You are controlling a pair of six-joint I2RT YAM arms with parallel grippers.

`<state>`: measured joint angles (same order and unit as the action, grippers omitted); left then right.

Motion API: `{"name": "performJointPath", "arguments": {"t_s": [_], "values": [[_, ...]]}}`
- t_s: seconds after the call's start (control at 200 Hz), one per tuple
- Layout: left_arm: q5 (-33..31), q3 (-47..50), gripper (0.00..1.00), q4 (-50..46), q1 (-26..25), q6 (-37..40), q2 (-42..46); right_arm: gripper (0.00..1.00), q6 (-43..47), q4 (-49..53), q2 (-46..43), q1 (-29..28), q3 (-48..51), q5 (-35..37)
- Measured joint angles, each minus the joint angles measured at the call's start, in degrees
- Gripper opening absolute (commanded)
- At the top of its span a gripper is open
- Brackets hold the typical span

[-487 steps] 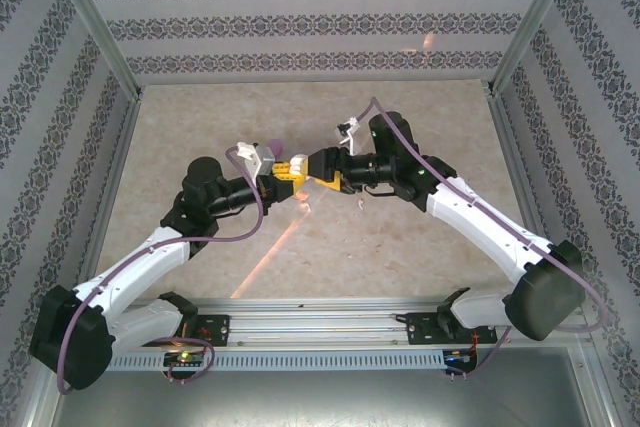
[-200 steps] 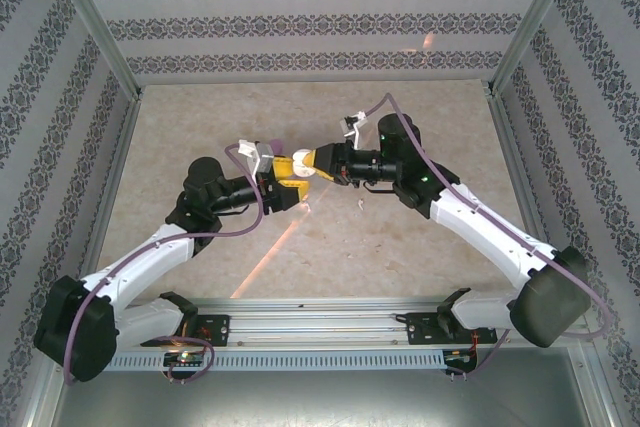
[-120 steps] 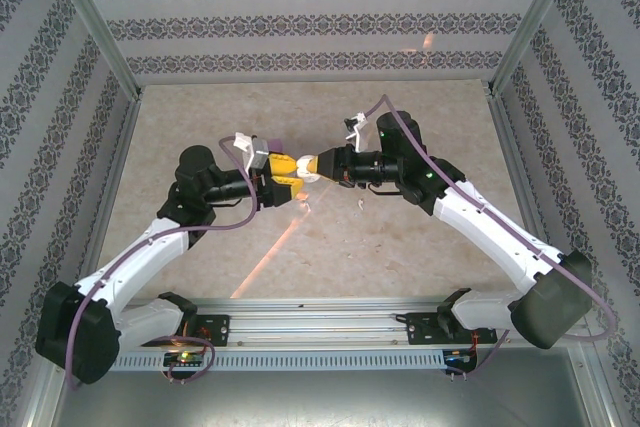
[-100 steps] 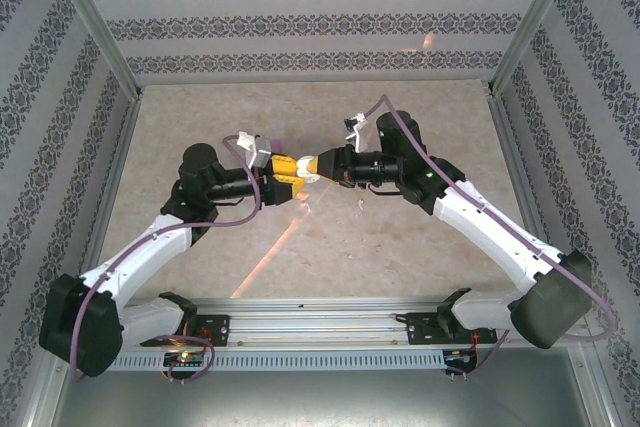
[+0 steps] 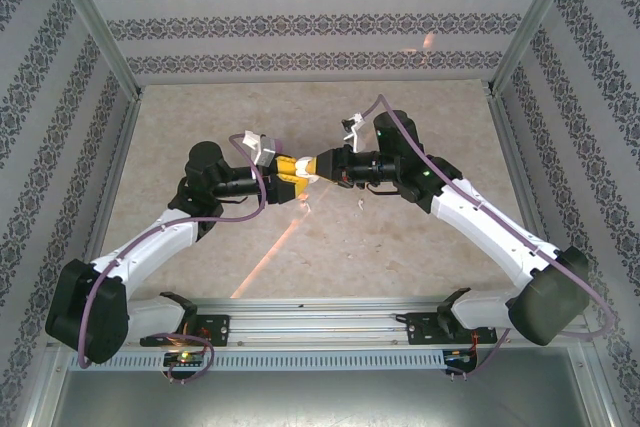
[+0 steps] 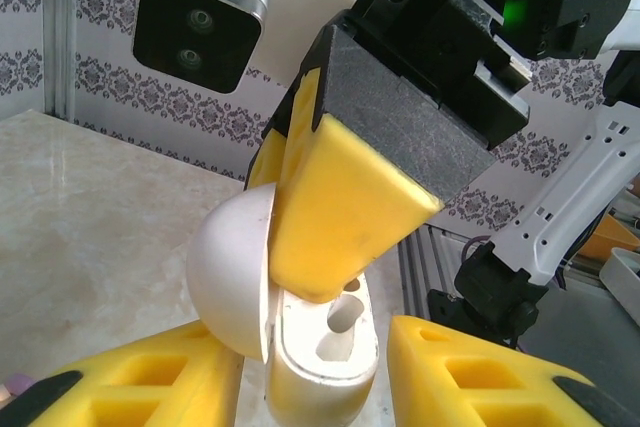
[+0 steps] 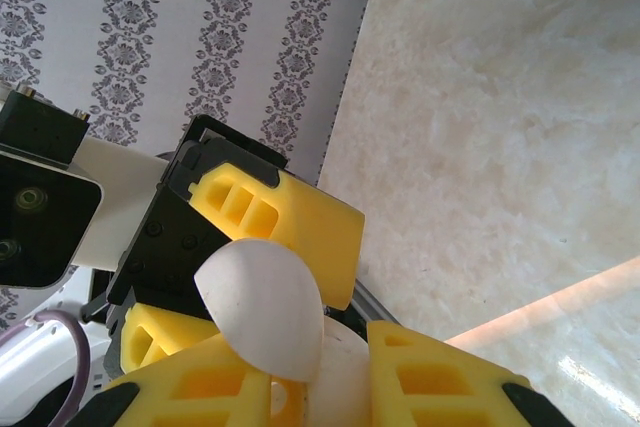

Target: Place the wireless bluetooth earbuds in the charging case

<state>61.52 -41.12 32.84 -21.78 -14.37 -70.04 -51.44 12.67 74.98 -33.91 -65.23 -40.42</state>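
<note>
Mounting rail (image 5: 320, 325): nearest me, well short of the charging case (image 6: 322, 379). Both arm bases are bolted along it.
Left arm (image 5: 150, 242): white and black, leans in to the case from its left.
Right arm (image 5: 490, 227): leans in to the case from its right, so the two arms meet head-on at the case.
Charging case: up in the air above the middle of the table (image 5: 420, 117). Pale and whitish, hinged open.
Lid (image 6: 235, 282): smooth dome, standing upright at one edge of the case's base.
Wells (image 6: 342, 314): two dark hollows in the case's top face.
Left gripper (image 6: 312, 347): yellow fingers part open on either side of the case's base, not gripping it.
Right gripper (image 7: 318, 342): yellow fingers drawn near together, set on the case from above. One tip rests on the case's top face just beside the wells, tight against the lid. They pinch the case.
Table: beige, marbled, stretching on beyond the case.
Back wall (image 5: 320, 17): striped patterned paper, well beyond the case.
</note>
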Motion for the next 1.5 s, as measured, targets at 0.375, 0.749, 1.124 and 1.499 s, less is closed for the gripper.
{"name": "performJointPath", "arguments": {"t_s": [0.375, 0.749, 1.124, 1.499], "values": [[-0.02, -0.07, 0.41, -0.13, -0.28, 0.39, -0.85, 0.16, -0.02, -0.09, 1.01, 0.02, -0.39, -0.96], [-0.02, -0.07, 0.19, -0.70, -0.33, 1.16, -0.85, 0.17, -1.07, -0.42, 1.25, 0.04, -0.42, -1.07], [-0.33, -0.04, 0.08, -0.76, -0.35, 1.84, -0.61, 0.46, -0.76, -0.39, 1.25, 0.02, -0.42, -0.96], [-9.05, 4.04, 0.07, -9.97, 0.52, 4.09, 10.36, 0.53, 1.01, 6.32, -1.38, 4.09, -0.63, 3.30]]}}
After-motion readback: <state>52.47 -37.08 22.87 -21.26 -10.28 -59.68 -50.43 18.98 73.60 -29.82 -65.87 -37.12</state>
